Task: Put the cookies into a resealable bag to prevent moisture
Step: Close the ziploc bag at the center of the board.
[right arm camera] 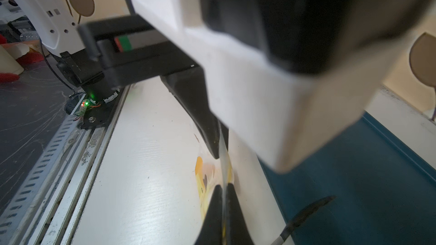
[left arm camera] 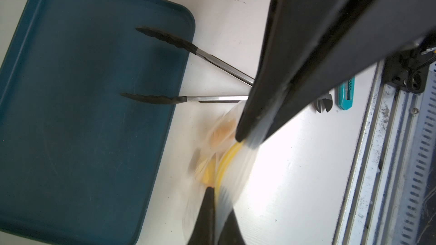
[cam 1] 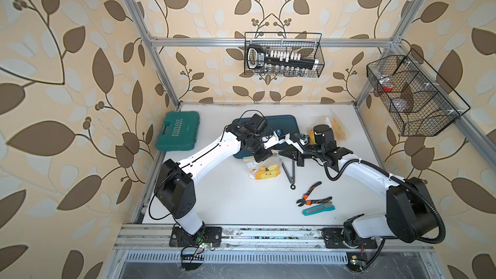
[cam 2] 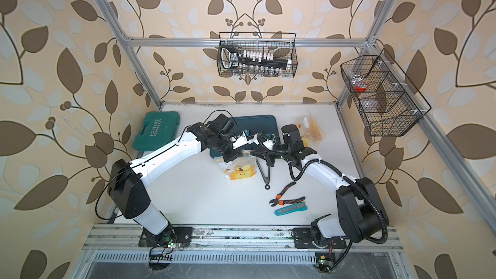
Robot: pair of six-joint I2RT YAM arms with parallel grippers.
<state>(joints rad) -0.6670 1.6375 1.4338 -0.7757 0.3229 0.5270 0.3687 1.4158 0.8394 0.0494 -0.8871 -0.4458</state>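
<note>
Jaws left and right pinch the resealable bag [left arm camera: 232, 173] along its seal, stretched between them; cookies [left arm camera: 223, 129] hang below.

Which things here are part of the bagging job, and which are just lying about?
Job:
- bag, pinched at its top edge by the left gripper and the right gripper
- cookies inside it
- probably the tongs and tray

Lying about:
- pliers
- box cutter
- tool case
- spare bags
- back basket
- side basket
</note>
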